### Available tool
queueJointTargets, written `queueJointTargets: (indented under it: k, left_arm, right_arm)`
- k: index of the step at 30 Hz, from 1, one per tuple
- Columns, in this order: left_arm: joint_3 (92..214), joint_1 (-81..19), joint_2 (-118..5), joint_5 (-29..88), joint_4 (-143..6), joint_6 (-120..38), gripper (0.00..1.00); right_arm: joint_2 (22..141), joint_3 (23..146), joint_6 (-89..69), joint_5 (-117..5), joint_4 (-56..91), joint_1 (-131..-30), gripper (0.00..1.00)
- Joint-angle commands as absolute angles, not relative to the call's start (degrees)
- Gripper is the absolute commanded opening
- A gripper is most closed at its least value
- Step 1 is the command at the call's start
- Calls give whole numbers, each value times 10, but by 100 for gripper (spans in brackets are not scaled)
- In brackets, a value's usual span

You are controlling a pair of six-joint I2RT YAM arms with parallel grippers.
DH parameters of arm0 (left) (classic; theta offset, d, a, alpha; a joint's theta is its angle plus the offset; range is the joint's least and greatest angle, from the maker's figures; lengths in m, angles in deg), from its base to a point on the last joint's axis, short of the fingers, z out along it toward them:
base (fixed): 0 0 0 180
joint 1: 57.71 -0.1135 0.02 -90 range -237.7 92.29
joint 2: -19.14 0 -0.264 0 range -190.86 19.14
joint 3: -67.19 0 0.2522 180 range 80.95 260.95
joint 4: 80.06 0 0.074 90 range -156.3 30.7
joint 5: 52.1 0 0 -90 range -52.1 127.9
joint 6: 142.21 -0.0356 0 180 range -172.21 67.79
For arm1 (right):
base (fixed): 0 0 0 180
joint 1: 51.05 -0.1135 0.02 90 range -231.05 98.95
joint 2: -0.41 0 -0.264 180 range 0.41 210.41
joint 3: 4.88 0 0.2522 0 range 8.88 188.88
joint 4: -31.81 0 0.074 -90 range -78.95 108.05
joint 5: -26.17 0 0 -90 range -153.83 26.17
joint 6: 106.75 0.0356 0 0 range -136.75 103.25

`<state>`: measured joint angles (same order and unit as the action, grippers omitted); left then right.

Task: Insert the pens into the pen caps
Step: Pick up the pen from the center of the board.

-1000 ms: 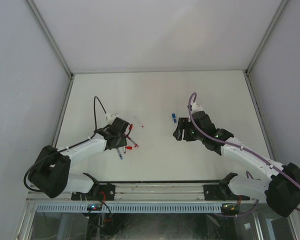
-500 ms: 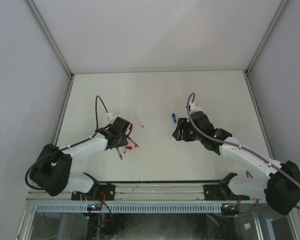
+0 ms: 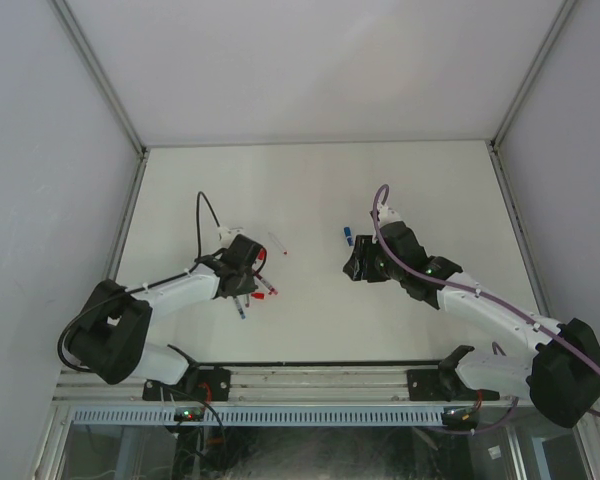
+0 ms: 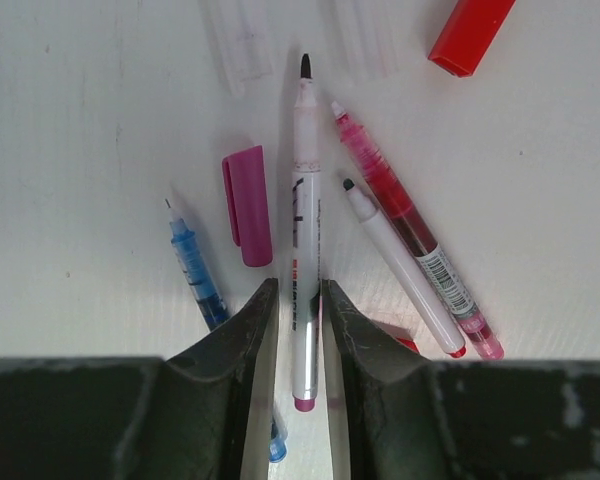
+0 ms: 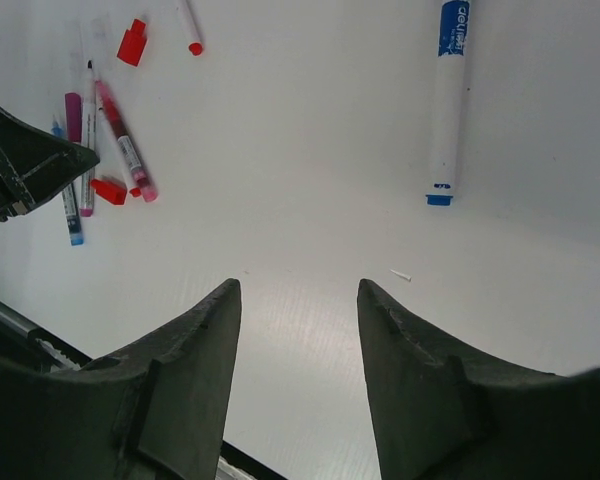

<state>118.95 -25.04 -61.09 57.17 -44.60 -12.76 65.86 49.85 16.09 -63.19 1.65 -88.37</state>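
Note:
In the left wrist view, my left gripper is down on the table with its jaws close against both sides of a white pen with a magenta end. The pen lies flat, tip pointing away. A magenta cap lies just left of it, with a blue pen further left. To the right lie a red see-through pen and a white pen with a red end. A red cap lies at the far right. My right gripper hangs open and empty. A blue-ended pen lies beyond it.
Two clear sleeves lie past the pen tips. A second red cap sits by the pen cluster. A lone white pen with a red tip lies between the arms. Walls surround the white table.
The left jaws have narrowed around the magenta-ended pen, and the left wrist has edged slightly right. The right jaws have narrowed a little, and that gripper has drifted slightly left.

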Motion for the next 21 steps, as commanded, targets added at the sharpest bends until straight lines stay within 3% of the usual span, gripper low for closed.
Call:
queueJointTargets:
  k: [1, 18, 21]
  left_arm:
    - [1214, -247, -603, 579, -460, -132, 26]
    - [1208, -247, -613, 575, -475, -134, 17]
    - [1208, -247, -613, 574, -474, -149, 10]
  right_arm:
    - [656, 500, 171, -624, 47, -887, 50]
    - [647, 499, 169, -630, 30, -886, 48]
    - [645, 499, 171, -628, 30, -886, 48]
